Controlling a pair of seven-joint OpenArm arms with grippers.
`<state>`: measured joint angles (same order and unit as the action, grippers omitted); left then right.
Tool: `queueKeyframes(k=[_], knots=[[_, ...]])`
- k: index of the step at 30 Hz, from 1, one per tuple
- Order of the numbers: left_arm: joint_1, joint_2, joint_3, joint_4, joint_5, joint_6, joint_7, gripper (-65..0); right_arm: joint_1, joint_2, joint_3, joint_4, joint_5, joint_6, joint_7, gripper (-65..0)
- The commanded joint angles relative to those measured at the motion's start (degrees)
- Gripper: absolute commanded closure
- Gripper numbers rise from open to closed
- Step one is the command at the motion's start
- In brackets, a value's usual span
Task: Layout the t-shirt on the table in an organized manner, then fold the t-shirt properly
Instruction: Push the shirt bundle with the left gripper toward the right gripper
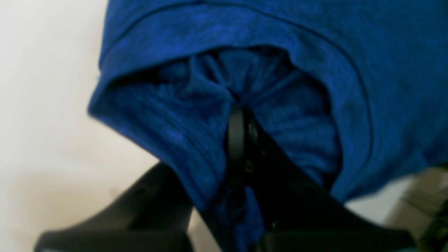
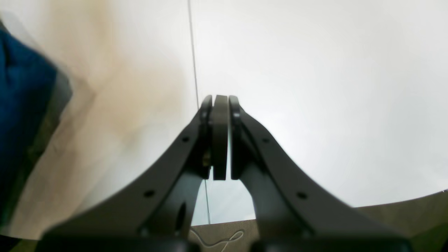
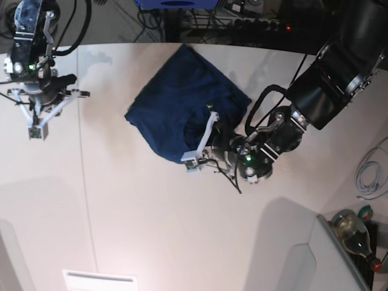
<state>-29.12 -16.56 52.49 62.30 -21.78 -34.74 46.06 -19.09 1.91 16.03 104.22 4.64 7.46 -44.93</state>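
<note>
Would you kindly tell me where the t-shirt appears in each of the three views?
Left wrist: t-shirt fills the upper frame, bunched in the shut left gripper.
Right wrist: blue sliver at the left edge.
Base: upper centre.
Shared landmark: the white table.

soft blur in both wrist views (base sharper), bright even light

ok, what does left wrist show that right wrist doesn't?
Left wrist only: the left gripper shut on a bunched fold of the t-shirt, with a hem band arching over the pinch. Right wrist only: the right gripper shut on nothing above bare table, the thin dark seam line, and floor past the table's edge. Both: blue shirt fabric, though only at the frame's edge in the right wrist view, and white tabletop.
</note>
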Motion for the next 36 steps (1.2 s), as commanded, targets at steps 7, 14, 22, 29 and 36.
queueKeyframes(k=[7,14,22,29,36], knots=[[-1.0,8.0,0.0,-3.7,25.0,-0.6,-7.9,0.0,-1.1,-1.3,0.1,0.7,0.1,-0.1,0.9,-0.8],[-1.1,15.3,-0.1,-11.9,33.7,-0.6,-18.0,0.0,-1.9,-1.4,0.1,0.6,0.1,-0.4,0.9,-0.8],[-1.3,18.7,0.0,-11.9,33.9,-0.6,-18.3,0.0,-2.1,-1.4,0.1,0.6,0.1,-0.4,0.9,-0.8],[-1.4,19.0,0.0,-12.2,34.0,-0.6,-23.3,0.0,-2.0,-1.4,0.1,0.6,0.1,-0.4,0.9,-0.8],[-1.6,19.7,0.1,-12.2,34.0,-0.6,-23.3,0.0,-2.1,-1.4,0.1,-0.4,0.1,-0.4,0.9,-0.8]])
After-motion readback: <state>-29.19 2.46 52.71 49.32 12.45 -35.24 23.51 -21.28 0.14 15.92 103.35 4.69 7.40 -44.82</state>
